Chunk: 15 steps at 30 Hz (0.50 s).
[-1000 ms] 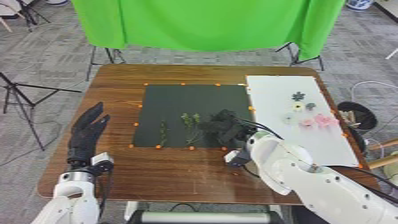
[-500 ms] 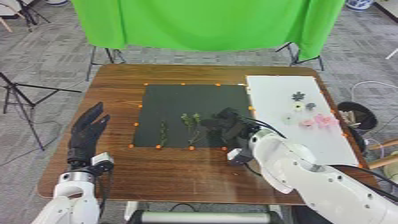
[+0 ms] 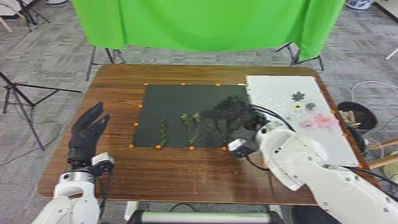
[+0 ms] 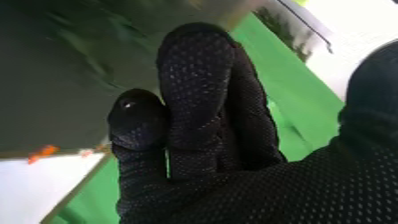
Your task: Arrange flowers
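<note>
I see green stems (image 3: 188, 121) left of my right hand (image 3: 233, 113), on the dark mat (image 3: 182, 97), and pink flowers (image 3: 325, 121) to its right.

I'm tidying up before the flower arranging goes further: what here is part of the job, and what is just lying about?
For the job:
- green stems
- dark mat
- pink flowers
- dark flower
- white board

Apparently just about:
- bin
- tripod
- green cloth
</note>
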{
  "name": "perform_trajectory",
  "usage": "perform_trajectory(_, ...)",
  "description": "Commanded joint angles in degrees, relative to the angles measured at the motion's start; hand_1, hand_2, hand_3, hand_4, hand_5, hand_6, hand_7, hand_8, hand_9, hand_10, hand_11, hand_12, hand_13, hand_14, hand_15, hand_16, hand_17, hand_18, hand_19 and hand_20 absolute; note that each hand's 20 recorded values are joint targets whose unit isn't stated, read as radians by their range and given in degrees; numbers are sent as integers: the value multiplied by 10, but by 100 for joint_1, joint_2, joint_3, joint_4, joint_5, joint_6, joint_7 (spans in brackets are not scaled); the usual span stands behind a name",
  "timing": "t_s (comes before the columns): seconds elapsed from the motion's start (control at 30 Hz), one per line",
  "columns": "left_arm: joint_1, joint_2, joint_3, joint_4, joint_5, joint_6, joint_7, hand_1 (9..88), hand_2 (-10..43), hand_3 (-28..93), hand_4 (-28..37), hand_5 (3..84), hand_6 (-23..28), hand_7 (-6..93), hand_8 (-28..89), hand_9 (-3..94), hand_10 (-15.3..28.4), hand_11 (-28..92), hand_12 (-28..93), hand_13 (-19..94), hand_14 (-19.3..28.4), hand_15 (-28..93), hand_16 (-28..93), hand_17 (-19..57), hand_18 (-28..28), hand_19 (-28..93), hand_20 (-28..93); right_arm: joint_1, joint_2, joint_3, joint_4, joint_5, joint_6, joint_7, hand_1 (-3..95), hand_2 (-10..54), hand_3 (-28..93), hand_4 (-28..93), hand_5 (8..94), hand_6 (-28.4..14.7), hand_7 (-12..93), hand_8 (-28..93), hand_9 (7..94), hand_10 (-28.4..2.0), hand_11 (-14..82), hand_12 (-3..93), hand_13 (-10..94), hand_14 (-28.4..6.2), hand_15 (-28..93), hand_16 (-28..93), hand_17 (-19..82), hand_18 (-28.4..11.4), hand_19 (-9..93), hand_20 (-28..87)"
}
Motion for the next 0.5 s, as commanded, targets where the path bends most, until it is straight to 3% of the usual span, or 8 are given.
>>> perform_trajectory(0.03, 72, -43, -31, -9, -5, -71, -34, 375, -95, 695, -107, 342, 8, 207, -97, 237, 87, 155, 139, 267, 127, 150, 25, 60, 101, 88, 163, -149, 622, 949, -204, -1924, -347, 512, 287, -95, 616, -122, 578, -27, 121, -74, 637, -151, 87, 147, 855, -69, 509, 304, 578, -138, 932, 425)
perform_trajectory(0.17, 97, -37, -32, -23, -10, -49, -8, 376, -95, 695, -107, 344, 8, 208, -97, 239, 88, 156, 140, 268, 127, 150, 25, 60, 101, 87, 163, -532, 997, 1396, -195, -2357, -1145, 881, 264, -95, 580, -185, 527, -31, 93, -64, 570, -154, 76, 148, 812, -88, 510, 296, 532, -162, 922, 435)
perform_trajectory(0.3, 143, -30, -65, -41, -12, -19, 7, 377, -95, 693, -106, 346, 7, 208, -97, 247, 90, 160, 140, 270, 127, 151, 25, 60, 101, 88, 163, -777, 1243, 1416, 11, -2530, -1403, 1042, 251, -95, 572, -212, 511, -37, 79, -59, 545, -165, 72, 149, 802, -92, 514, 292, 524, -165, 915, 442)
perform_trajectory(0.43, 106, -9, -38, -3, -15, 18, 146, 381, -95, 691, -107, 359, 12, 209, -98, 278, 98, 183, 139, 289, 138, 169, 23, 87, 109, 143, 192, -919, 1311, 1407, 217, -2457, -1459, 1160, 249, -95, 588, -221, 511, -37, 78, -58, 544, -166, 71, 149, 802, -91, 519, 288, 525, -166, 914, 444)
perform_trajectory(0.5, 71, 18, -1, 16, -12, 101, 225, 405, -95, 691, -109, 363, 13, 217, -100, 286, 100, 194, 132, 298, 139, 181, 14, 109, 112, 172, 210, -959, 1305, 1405, 300, -2453, -1439, 1194, 249, -95, 600, -220, 510, -36, 80, -57, 544, -168, 72, 150, 803, -90, 523, 286, 525, -167, 915, 444)
